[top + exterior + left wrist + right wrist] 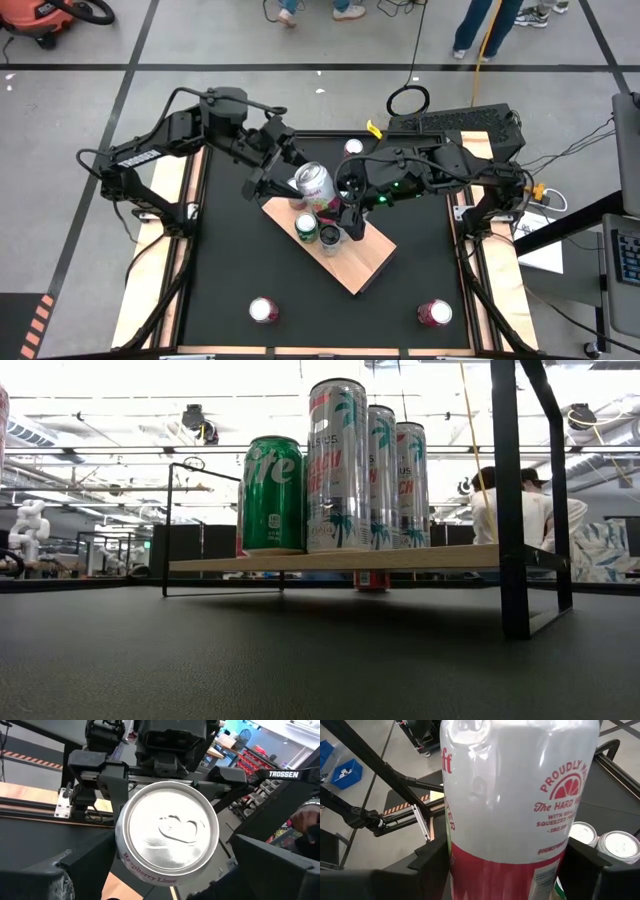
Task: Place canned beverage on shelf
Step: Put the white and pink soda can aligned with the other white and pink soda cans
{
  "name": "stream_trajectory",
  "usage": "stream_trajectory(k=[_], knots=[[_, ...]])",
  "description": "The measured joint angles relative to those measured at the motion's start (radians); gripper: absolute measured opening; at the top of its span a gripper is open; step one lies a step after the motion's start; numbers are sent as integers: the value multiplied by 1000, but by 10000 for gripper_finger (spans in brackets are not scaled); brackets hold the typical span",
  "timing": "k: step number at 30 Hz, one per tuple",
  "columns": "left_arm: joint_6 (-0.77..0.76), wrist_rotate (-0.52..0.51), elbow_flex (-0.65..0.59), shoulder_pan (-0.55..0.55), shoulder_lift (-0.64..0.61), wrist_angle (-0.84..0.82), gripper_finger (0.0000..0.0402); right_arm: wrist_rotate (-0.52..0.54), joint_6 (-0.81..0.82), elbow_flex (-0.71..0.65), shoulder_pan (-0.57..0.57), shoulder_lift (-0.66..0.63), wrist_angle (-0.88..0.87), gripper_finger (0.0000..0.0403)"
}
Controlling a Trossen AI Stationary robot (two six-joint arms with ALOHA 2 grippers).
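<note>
Over on the left, the left tool [272, 172] hangs spread wide with nothing gripped, its fingers flanking the end of the white-and-pink can [314, 184] without clamping it. The right tool [345, 192] has the can squeezed across its body, long axis lying near level and pointing at the left arm, above the far-left end of the shelf [352, 268]. Standing cans [307, 227] sit just beside the drop spot, so tipping it upright comes first, I'd say.

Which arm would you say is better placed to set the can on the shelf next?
Right: its tool grips the can at the shelf; the left tool stands open, gripping nothing.
</note>
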Motion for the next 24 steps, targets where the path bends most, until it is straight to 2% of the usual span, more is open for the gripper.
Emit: stream_trajectory(k=[7, 24], knots=[[-1, -20, 0, 1, 6, -4, 395, 4, -3, 0, -2, 9, -1, 272], [0, -11, 0, -1, 36, -12, 321, 4, -6, 0, -4, 10, 0, 272]])
